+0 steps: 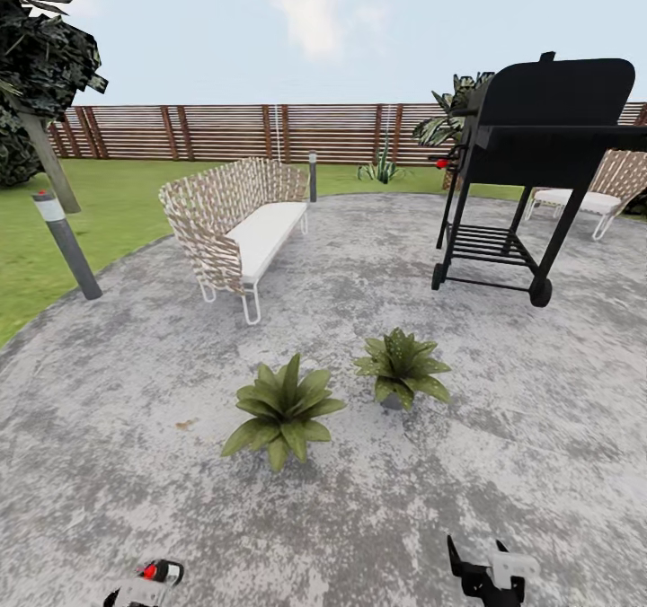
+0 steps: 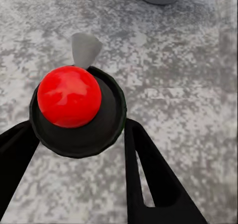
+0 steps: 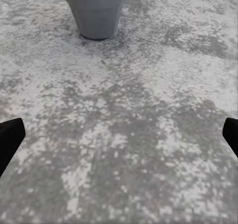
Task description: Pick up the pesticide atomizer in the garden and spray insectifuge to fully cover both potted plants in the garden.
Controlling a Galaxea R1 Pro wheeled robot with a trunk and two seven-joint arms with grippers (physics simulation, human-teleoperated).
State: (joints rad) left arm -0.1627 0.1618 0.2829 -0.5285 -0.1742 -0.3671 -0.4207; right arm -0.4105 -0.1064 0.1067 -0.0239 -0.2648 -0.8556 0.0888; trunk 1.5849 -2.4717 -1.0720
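Your left end effector [image 2: 79,134] is clamped around the pesticide atomizer [image 2: 70,97], red tip facing up, with the two potted plants [image 1: 284,407] on the paving ahead, the left-hand one nearer, while your right end effector [image 1: 490,574] hangs spread apart.

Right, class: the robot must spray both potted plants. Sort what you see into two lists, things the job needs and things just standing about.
Belongs to the job:
- pesticide atomizer, held in the left pincer
- nearer potted plant
- farther potted plant

Just standing about:
- wicker bench
- black grill
- bollard lamp
- wooden fence
- right pincer, open and empty
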